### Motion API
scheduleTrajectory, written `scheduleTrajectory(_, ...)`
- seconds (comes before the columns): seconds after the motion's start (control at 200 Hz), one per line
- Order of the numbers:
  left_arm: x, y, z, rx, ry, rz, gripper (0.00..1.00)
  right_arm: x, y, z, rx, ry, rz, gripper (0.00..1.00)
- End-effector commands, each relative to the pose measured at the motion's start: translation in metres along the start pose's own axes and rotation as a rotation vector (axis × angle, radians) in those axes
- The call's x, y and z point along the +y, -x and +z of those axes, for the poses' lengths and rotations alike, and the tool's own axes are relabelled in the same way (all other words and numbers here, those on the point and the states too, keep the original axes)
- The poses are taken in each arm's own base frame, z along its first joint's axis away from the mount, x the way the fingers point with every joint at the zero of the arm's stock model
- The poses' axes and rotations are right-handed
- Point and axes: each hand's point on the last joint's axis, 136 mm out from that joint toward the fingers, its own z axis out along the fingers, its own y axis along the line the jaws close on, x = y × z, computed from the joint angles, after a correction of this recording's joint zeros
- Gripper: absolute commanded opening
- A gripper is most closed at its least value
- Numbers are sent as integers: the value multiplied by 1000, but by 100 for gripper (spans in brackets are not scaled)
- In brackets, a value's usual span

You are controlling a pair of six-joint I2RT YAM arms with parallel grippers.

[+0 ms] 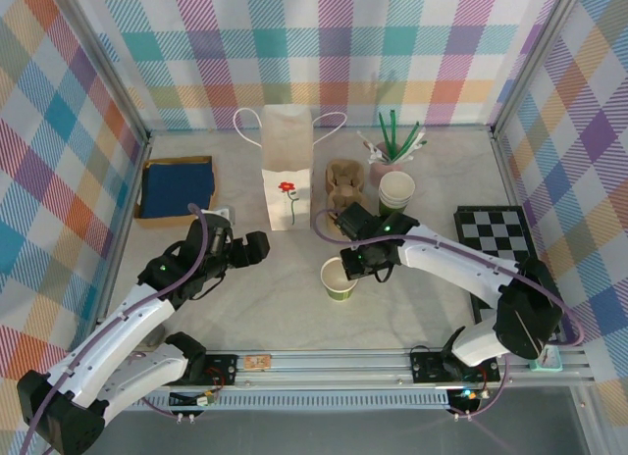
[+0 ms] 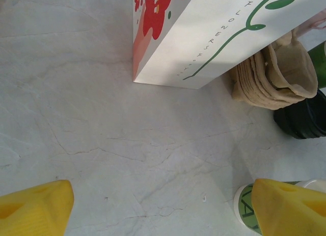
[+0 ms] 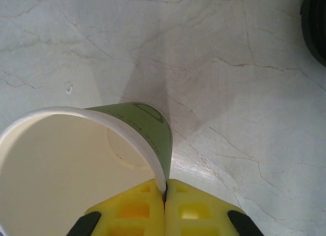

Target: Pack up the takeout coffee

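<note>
A green paper cup (image 1: 339, 278) with a cream inside and no lid stands on the table in front of the white paper bag (image 1: 287, 180). My right gripper (image 3: 165, 187) is shut on the cup (image 3: 137, 124), pinching its rim wall between the yellow fingers. In the top view that gripper (image 1: 355, 269) sits at the cup's right side. My left gripper (image 1: 253, 249) hangs open to the left of the cup, with bare table between its fingers. In the left wrist view the cup (image 2: 243, 208) shows beside the right fingertip (image 2: 285, 205). A capped takeout coffee is out of view.
Brown pulp carriers (image 1: 344, 183) and black lids (image 2: 305, 119) lie right of the bag (image 2: 204, 32). A stack of lidless cups (image 1: 396, 192) and a holder of stirrers (image 1: 392, 146) stand behind. A chessboard (image 1: 496, 234) lies right, a blue tray (image 1: 177, 187) left.
</note>
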Motion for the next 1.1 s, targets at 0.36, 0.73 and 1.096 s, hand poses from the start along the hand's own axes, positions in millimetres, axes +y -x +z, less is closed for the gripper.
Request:
scheduleTrajectory(0.36, -6, 3, 2, -4, -11, 11, 91, -13, 10, -48, -79, -57, 19, 37)
scheduleTrajectory(0.73, -8, 3, 7, 6, -12, 13, 91, -108, 7, -80, -137, -122, 419, 37)
scheduleTrajectory(1.096, -20, 0, 3, 22, -71, 35, 90, -159, 30, -21, -118, -19, 622, 36)
